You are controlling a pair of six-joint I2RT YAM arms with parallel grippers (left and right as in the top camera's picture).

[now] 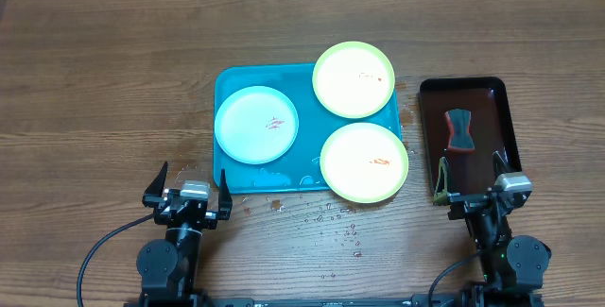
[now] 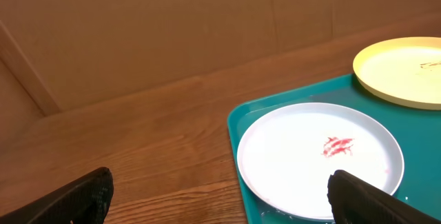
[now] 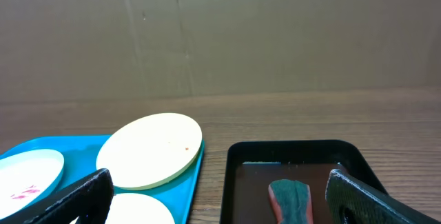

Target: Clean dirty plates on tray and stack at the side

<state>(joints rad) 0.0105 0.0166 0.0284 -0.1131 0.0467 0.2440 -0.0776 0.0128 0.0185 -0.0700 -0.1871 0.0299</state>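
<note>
The turquoise tray (image 1: 227, 88) sits mid-desk (image 1: 95, 80) and carries three plates with pale centres and small red-orange smears. The light blue plate (image 1: 256, 125) lies on its left half. The far yellow-green plate (image 1: 354, 79) overhangs the right far corner, and the near yellow-green plate (image 1: 364, 162) overhangs the right rim. Water droplets (image 1: 331, 220) speckle the wood in front. To the right, a dark tray (image 1: 501, 109) holds a red-and-green sponge (image 1: 458, 131), cut off in the right wrist view. The left end effector (image 1: 192, 177) and the right end effector (image 1: 472, 168) both hover with fingers spread, holding nothing.

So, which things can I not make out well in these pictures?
Left wrist view: yellow-green plate, cut off by the right edge.
Right wrist view: sponge in the dark tray, near end cut off by the bottom edge.
Overhead view: red smears, too small to identify.
</note>
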